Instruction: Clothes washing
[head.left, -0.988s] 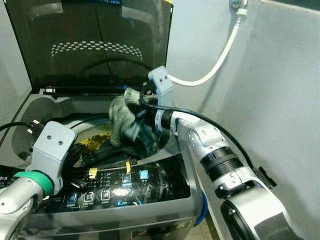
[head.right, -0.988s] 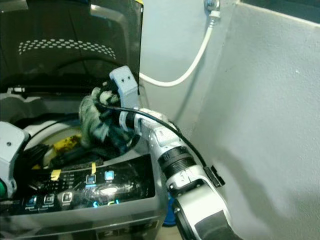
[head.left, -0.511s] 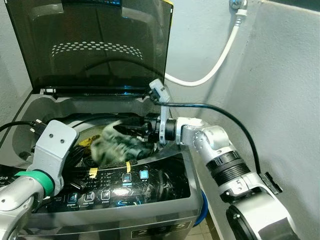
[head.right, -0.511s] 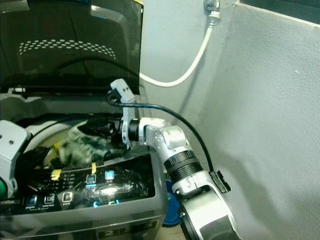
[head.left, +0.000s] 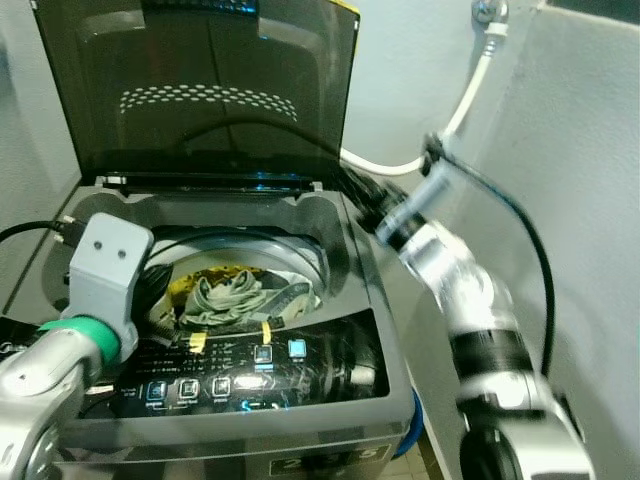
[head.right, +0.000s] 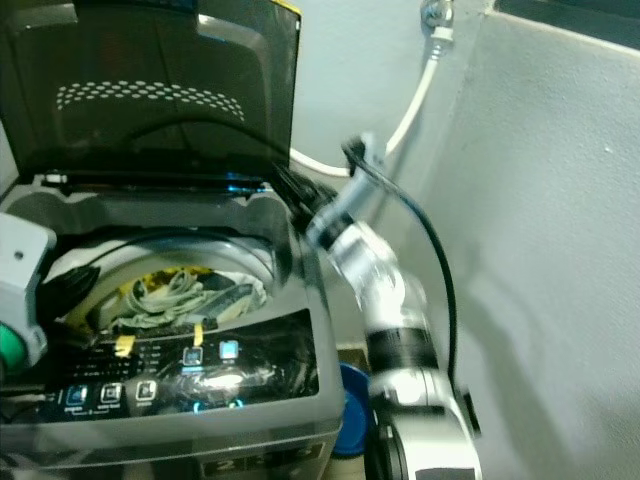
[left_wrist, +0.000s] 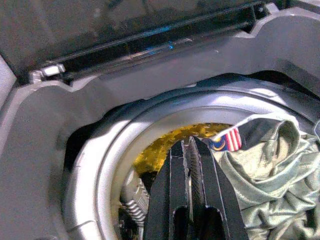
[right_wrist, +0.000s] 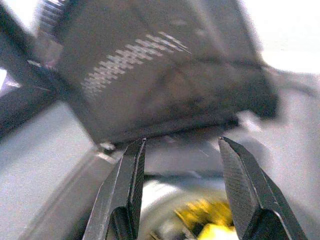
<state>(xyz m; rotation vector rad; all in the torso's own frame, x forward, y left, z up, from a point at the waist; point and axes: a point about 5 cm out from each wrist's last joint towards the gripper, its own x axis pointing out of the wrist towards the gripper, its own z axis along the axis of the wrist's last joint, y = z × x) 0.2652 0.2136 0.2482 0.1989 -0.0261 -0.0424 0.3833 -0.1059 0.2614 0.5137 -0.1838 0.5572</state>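
The top-loading washing machine (head.left: 300, 390) stands with its dark lid (head.left: 200, 90) raised. Inside the drum (left_wrist: 100, 150) lies a grey-green garment (head.left: 236, 297) on top of a yellow cloth (head.left: 186, 284); a small flag label (left_wrist: 227, 139) shows on the garment. My right gripper (right_wrist: 182, 150) is open and holds nothing. It hovers, blurred, above the machine's back right corner (head.left: 362, 192). Over the drum's left side, my left gripper (left_wrist: 187, 147) is shut with nothing between its fingers.
A white hose (head.left: 455, 110) runs down the wall behind the machine to a tap fitting (head.left: 487, 12). A grey wall (head.left: 580, 200) stands close on the right. The lit control panel (head.left: 250, 365) runs along the machine's front. A blue object (head.right: 352, 400) sits on the floor.
The right gripper has let the grey-green garment drop into the drum, then risen and drawn back to the right. The view has shifted slightly. The left arm has risen slightly.
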